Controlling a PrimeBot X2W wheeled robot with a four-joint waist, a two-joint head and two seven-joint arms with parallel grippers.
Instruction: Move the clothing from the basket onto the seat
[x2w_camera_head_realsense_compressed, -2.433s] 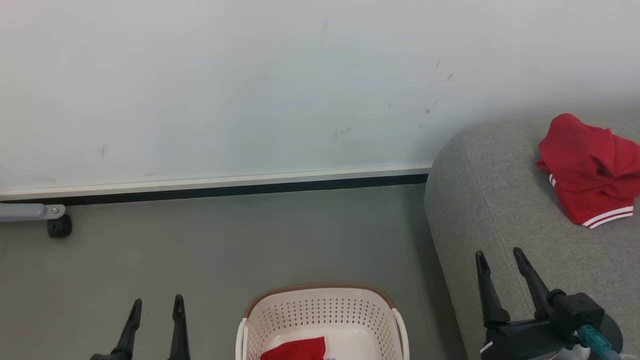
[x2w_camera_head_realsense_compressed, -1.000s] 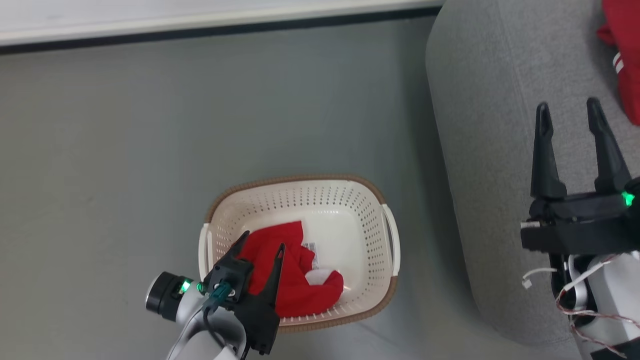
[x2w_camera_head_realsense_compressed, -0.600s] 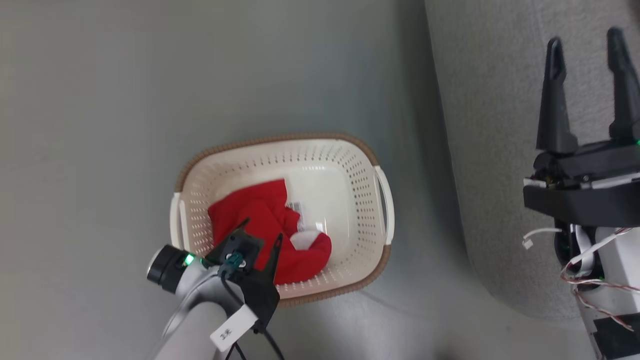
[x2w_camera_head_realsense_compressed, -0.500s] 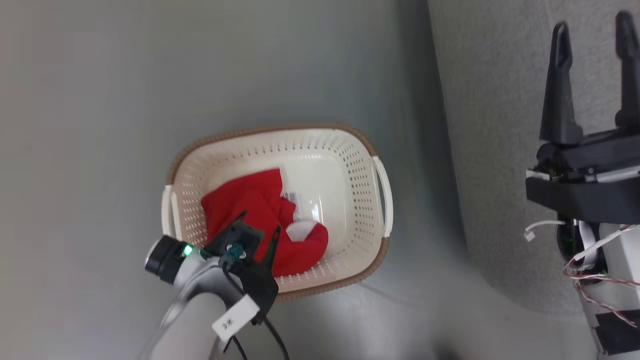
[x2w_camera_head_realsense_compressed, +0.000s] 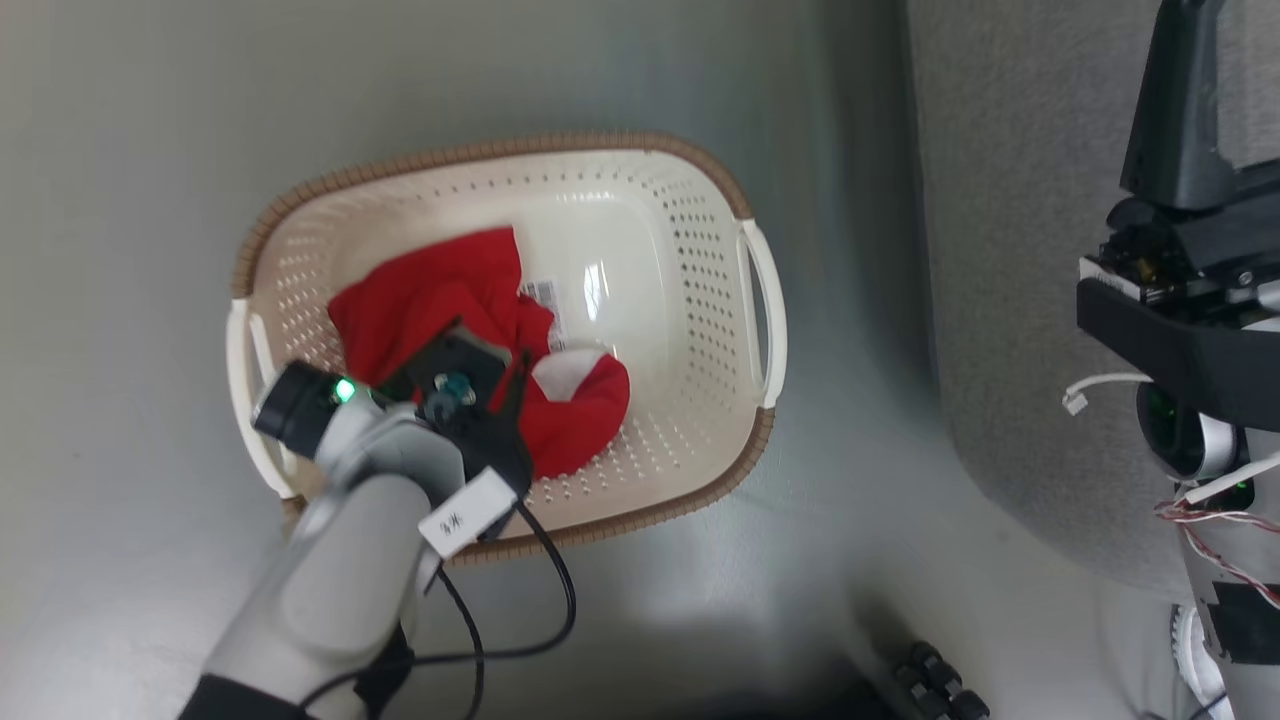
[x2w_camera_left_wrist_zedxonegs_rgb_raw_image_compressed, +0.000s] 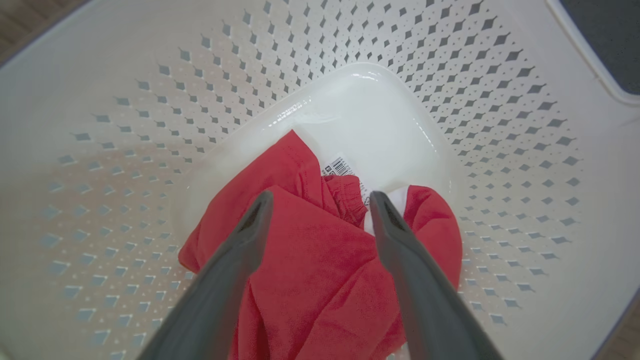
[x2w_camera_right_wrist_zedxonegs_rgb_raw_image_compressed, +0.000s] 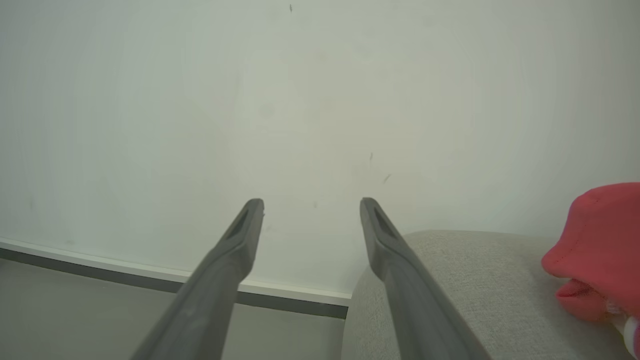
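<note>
The cream basket (x2w_camera_head_realsense_compressed: 700, 200) with a brown rim stands on the grey floor, left of the grey seat (x2w_camera_head_realsense_compressed: 1010, 300). Red clothing (x2w_camera_head_realsense_compressed: 430, 290) lies crumpled in the basket's near-left part. My left gripper (x2w_camera_head_realsense_compressed: 490, 350) reaches down into the basket and is open. In the left wrist view, the left gripper (x2w_camera_left_wrist_zedxonegs_rgb_raw_image_compressed: 321, 196) has one finger on either side of the clothing (x2w_camera_left_wrist_zedxonegs_rgb_raw_image_compressed: 310, 270), close over it, with the basket wall (x2w_camera_left_wrist_zedxonegs_rgb_raw_image_compressed: 150, 100) all around. My right gripper (x2w_camera_right_wrist_zedxonegs_rgb_raw_image_compressed: 311, 204) is open and empty, held above the seat (x2w_camera_right_wrist_zedxonegs_rgb_raw_image_compressed: 475, 280). Another red garment (x2w_camera_right_wrist_zedxonegs_rgb_raw_image_compressed: 600, 245) lies on the seat.
A white barcode label (x2w_camera_left_wrist_zedxonegs_rgb_raw_image_compressed: 340, 167) sits on the basket floor beside the clothing. A black cable (x2w_camera_head_realsense_compressed: 540, 600) loops from my left arm over the basket's near rim. A white wall with a dark baseboard (x2w_camera_right_wrist_zedxonegs_rgb_raw_image_compressed: 150, 280) stands behind the seat. A dark ribbed object (x2w_camera_head_realsense_compressed: 940, 680) lies at the bottom edge.
The head camera has tilted down, so the basket looks larger and higher. My left gripper has gone down into the basket, closer over the red clothing. Both grippers stay open.
</note>
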